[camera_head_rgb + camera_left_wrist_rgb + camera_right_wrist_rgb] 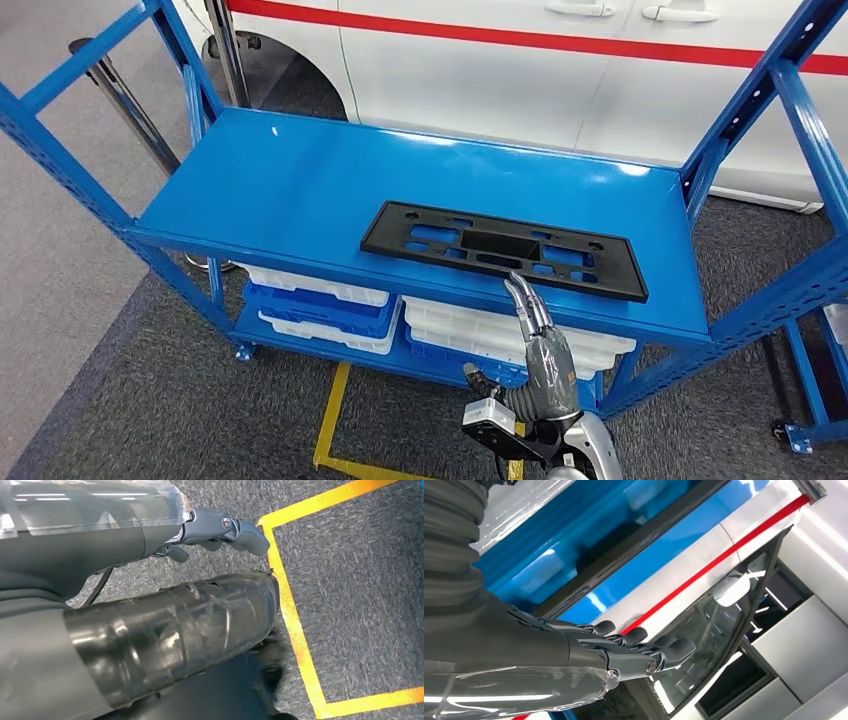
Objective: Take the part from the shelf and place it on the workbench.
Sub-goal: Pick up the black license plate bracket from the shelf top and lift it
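Part: a flat black plastic plate (505, 250) with cut-out slots lies on the blue shelf (300, 190), toward its near right edge, long side running left to right. No brand or lettering on it can be read from here.
Right hand: the right hand (535, 340) is raised just in front of the shelf's near edge, below the part's middle, fingers (520, 295) stretched out straight and close together, tips up at the plate's near rim. I cannot tell whether they touch it. Nothing is held.
Left hand: the left hand (220, 530) hangs low over grey carpet by a yellow floor line (295, 630), fingers stretched out open, holding nothing.
Below: white and blue trays (320, 305) sit on the lower level.
Behind: a white car (560, 60) with a red stripe, far side.
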Available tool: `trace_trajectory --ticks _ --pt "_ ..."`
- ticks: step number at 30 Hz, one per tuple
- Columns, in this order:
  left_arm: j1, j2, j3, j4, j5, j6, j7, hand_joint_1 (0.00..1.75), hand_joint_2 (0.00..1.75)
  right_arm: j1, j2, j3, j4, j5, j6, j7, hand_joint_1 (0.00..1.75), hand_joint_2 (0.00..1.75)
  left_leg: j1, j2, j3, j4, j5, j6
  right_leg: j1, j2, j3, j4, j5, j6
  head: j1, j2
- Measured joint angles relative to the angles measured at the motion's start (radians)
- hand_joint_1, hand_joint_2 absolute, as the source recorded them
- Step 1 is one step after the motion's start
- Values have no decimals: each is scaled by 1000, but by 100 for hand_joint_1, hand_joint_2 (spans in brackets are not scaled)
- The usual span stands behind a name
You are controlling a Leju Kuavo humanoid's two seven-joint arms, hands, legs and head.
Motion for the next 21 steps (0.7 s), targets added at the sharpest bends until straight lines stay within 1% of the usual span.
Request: trace_trajectory --ticks 1,2,3,4,5,6,7,8,9,10,11,12,13,14,15,16,17,18,19,20,21 --pt "2 0 0 0 0 1 1 0 0 2 0 0 -1 3 -1 0 0 175 0 0 -19 -9 -11 -1 0 2 18 0 -13 1 0 0" --pt "4 0 0 0 0 2 3 0 0 5 0 -1 -2 7 -2 0 0 175 1 0 -26 -42 2 0 1 4 37 0 -28 2 0 0" --pt "6 0 0 0 0 3 4 0 0 7 0 -2 -3 12 -4 1 0 175 1 0 -26 -96 47 3 2 5 54 0 -43 4 0 0" --pt "7 0 0 0 0 3 5 0 0 10 0 -4 -5 19 -7 1 0 175 -1 0 -25 -151 114 7 3 5 70 2 -57 6 1 0" --pt "8 1 0 0 0 4 6 0 0 13 0 -5 -6 28 -9 3 0 175 -3 -1 -22 -195 167 13 3 7 81 4 -71 11 1 0" --pt "8 1 0 0 0 5 7 0 0 15 -1 -7 -8 36 -11 5 0 175 -8 -1 -19 -222 208 19 3 8 89 4 -84 16 2 0" --pt "8 1 0 0 0 5 8 0 0 17 -1 -9 -10 46 -13 7 0 175 -12 -1 -15 -233 222 25 2 9 96 7 -90 23 2 0" --pt "6 1 0 0 0 5 8 0 0 18 -1 -10 -14 54 -13 9 0 175 -14 -1 -5 -238 215 32 0 10 101 9 -93 29 2 0" --pt "5 1 0 0 0 5 8 0 0 18 -2 -12 -18 61 -13 11 0 175 -14 -2 8 -246 215 38 -3 9 102 18 -91 33 2 0" --pt "4 1 0 0 -1 5 8 0 0 18 -4 -14 -21 68 -14 11 0 175 -12 -2 22 -256 210 45 -4 8 93 45 -84 38 2 0" --pt "2 1 0 0 -1 5 8 0 0 17 -6 -17 -23 74 -14 12 0 175 -10 -2 37 -264 205 50 -5 6 70 86 -81 43 2 0" --pt "1 1 0 0 -1 5 8 0 0 17 -8 -19 -23 78 -14 14 0 175 -8 -2 52 -270 199 54 -8 5 32 142 -86 49 3 0" --pt "0 1 0 0 -2 5 8 0 0 17 -10 -22 -24 81 -13 15 0 175 -7 -2 65 -274 189 57 -10 4 -13 202 -102 55 3 0" --pt "-1 1 0 0 -2 5 8 0 0 19 -11 -23 -24 82 -13 17 0 175 -7 -3 78 -276 178 58 -13 4 -58 251 -128 61 3 0" --pt "0 1 0 0 -2 5 8 0 0 20 -13 -24 -24 83 -13 18 0 175 -6 -3 93 -277 166 58 -16 4 -95 277 -152 65 3 0" --pt "1 1 0 0 -2 5 8 0 0 21 -15 -24 -24 84 -13 19 0 175 -4 -4 110 -277 153 56 -19 3 -120 278 -164 67 3 0" --pt "2 1 0 0 -2 5 8 0 0 21 -17 -25 -23 85 -12 20 0 175 -3 -5 128 -277 139 53 -21 3 -132 252 -155 69 3 0" --pt "3 1 0 0 -2 5 8 0 0 21 -19 -25 -23 86 -12 20 0 175 -1 -6 148 -277 124 50 -23 2 -133 203 -117 70 3 0" --pt "4 0 0 0 -2 4 8 0 0 21 -21 -25 -23 89 -11 21 0 175 0 -7 164 -277 109 45 -24 0 -130 142 -48 69 4 0" --pt "3 0 0 0 -2 4 8 0 0 21 -22 -25 -22 91 -10 22 0 175 1 -8 178 -276 95 40 -22 -2 -130 91 10 66 3 0" --pt "1 -1 0 1 -2 5 8 0 0 22 -24 -25 -21 93 -9 24 0 175 0 -9 186 -275 83 33 -20 -3 -129 56 60 61 2 0"
